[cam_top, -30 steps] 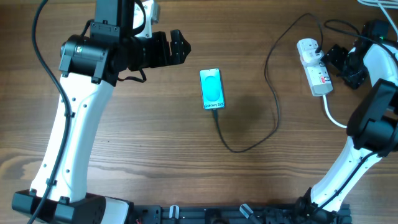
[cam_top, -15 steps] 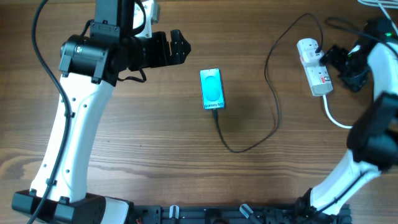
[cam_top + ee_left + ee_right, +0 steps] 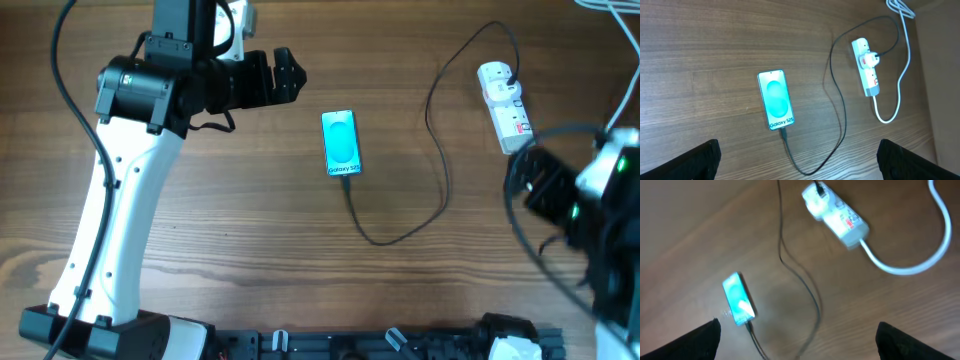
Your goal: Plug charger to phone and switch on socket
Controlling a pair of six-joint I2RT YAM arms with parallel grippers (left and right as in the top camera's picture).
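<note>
And there was the phone [image 3: 340,143], flat on the wooden worktop [image 3: 250,250] near the middle, screen lit cyan with its light oval. The charger [image 3: 437,150] met the phone's lower edge, looped out toward the near side, swung up past the right of the phone and curled over to the far end of the socket [image 3: 506,108]. The socket lay well apart from the phone, off at the right, with red marks on its white face and a thick white cord [image 3: 900,271] trailing off its near end. Whether its switch was on, I could not tell.

Left end effector [image 3: 291,75] hung over the worktop to the left of the phone, apart from it, fingers spread and nothing between them. In its wrist view the two dark fingertips [image 3: 690,162] sat at the bottom corners, with the phone and socket both in sight beyond.

The right arm [image 3: 570,195] was a blur in the overhead view, below the socket. The right end effector [image 3: 797,340] looked down from its own camera, spread wide and empty, clear of phone and socket.
</note>
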